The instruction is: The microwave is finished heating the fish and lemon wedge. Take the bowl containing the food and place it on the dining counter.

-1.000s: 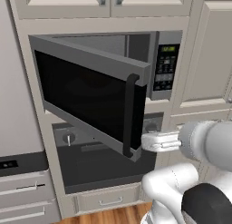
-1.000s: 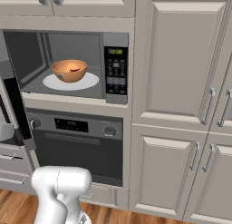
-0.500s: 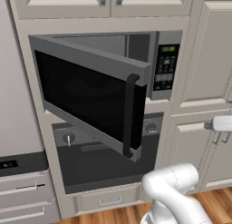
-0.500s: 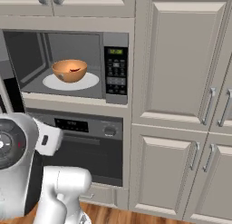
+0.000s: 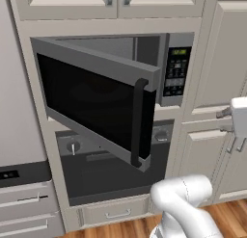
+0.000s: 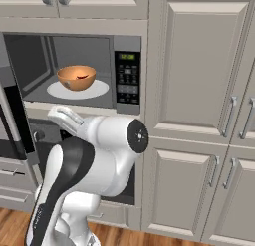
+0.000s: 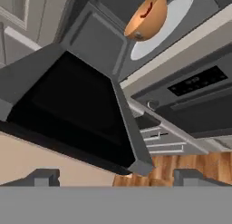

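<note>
The microwave [image 6: 127,73] stands with its dark glass door [image 5: 91,102] swung wide open to the left, black handle [image 5: 137,121] at the free edge. Inside, the orange-brown bowl [image 6: 76,76] sits upright on the white turntable plate [image 6: 97,89], with the reddish fish [image 6: 82,76] in it. I cannot make out the lemon wedge. In the hand view the bowl [image 7: 146,17] lies far off at the top, beyond the door [image 7: 77,109]. My gripper [image 7: 117,178] is open and empty, below and in front of the microwave. The dining counter is out of view.
A knobbed oven [image 5: 106,169] sits under the microwave, partly behind my arm [image 6: 99,155]. Tall beige cabinet doors [image 6: 199,75] fill the wall to the right. Drawers [image 5: 29,198] stand at the lower left above a wooden floor [image 5: 226,218].
My arm has swung away from the door handle, to the right and up in front of the oven. Door, bowl and plate have not moved. The gripper stays open.
</note>
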